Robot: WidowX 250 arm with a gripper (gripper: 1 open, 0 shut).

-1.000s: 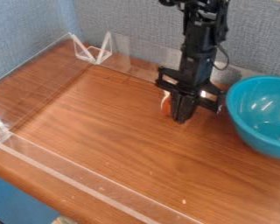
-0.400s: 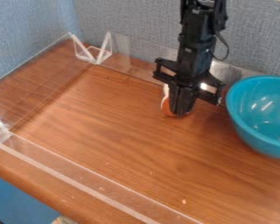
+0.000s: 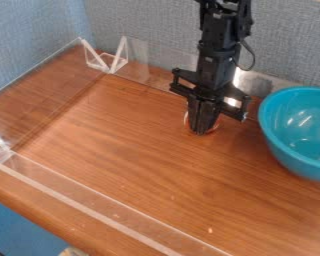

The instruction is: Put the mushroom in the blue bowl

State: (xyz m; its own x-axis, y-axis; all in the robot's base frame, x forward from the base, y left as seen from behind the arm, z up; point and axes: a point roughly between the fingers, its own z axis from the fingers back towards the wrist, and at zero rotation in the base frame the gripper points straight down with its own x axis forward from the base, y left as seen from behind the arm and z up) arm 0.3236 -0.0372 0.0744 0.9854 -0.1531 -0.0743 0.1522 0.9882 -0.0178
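The table (image 3: 109,150) is brown wood. A low see-through wall (image 3: 69,195) runs along its edges. At the back left corner stands a small see-through holder (image 3: 109,55). Behind it all hangs a grey-blue cloth (image 3: 56,25). The wood in the middle is bare. Nothing lies between the arm and the bowl.

The blue bowl (image 3: 299,130) sits on the right side of the table, near the arm but not touching it.

The gripper (image 3: 203,126) points straight down, with its tips at the table top. Its fingers are closed together. The mushroom (image 3: 192,120) is right at the tips, down on the wood. The black fingers hide most of it. Only a small pale bit peeks out on the left side and an orange-red bit on the right. I cannot tell if the fingers are pinching the mushroom or only standing against it. The mushroom is to the left of the bowl, outside it.
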